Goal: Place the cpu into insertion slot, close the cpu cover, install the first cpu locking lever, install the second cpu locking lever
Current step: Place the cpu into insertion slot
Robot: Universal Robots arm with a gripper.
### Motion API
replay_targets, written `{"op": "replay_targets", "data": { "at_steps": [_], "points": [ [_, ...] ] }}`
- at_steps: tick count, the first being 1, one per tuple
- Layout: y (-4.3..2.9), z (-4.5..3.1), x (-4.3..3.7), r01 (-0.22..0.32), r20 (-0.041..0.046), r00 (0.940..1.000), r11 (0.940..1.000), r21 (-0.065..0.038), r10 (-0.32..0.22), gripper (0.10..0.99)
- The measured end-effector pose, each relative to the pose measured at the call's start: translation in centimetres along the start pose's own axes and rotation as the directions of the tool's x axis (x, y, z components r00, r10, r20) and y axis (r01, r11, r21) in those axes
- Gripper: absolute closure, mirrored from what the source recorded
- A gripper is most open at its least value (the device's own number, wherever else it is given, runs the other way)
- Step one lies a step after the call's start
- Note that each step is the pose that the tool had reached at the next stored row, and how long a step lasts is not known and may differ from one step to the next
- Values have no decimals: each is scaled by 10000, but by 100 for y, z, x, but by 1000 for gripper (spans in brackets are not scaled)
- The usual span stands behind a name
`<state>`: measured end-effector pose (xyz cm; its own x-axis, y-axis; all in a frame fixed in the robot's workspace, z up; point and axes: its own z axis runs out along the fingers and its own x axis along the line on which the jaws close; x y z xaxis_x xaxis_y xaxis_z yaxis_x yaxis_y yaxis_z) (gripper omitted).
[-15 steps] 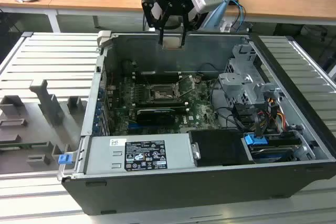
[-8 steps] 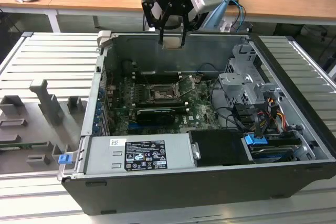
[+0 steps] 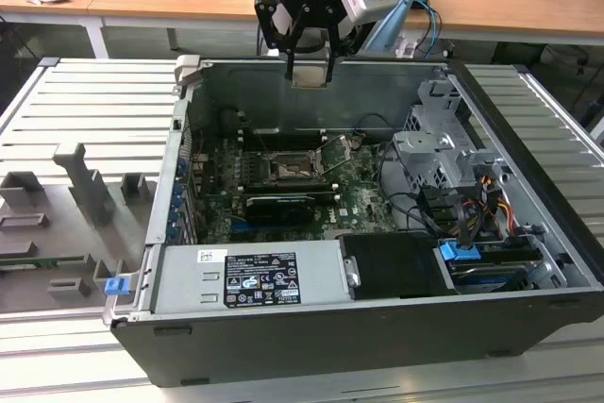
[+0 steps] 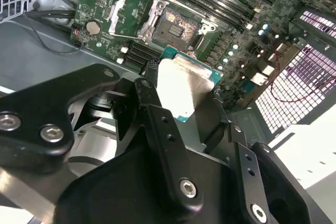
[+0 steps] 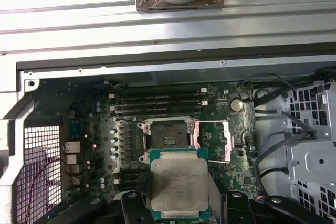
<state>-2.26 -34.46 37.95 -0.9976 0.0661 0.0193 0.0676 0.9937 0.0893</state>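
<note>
- cpu: thin, stiff, light; the smooth lid is likely slippery and the underside fragile. Best gripped by opposite edges.
- gripper: clamped narrowly on the cpu's edges, above the case wall edge.
- insertion slot: mid-motherboard, bare.
- cpu cover: swung open beside it.

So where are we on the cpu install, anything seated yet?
Done: only the pick. In hand: the gripper is shut on the cpu, held over the open case. Left: the insertion slot is empty and the cpu cover lies flipped open beside it, so seating, closing the cover and the two lever steps are not yet done.
</note>
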Motion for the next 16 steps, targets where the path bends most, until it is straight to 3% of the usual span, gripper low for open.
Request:
{"op": "replay_targets", "data": {
  "at_steps": [16],
  "points": [
    [0,0,0,-297,26,9996,9996,-6,297,561]
  ]
}}
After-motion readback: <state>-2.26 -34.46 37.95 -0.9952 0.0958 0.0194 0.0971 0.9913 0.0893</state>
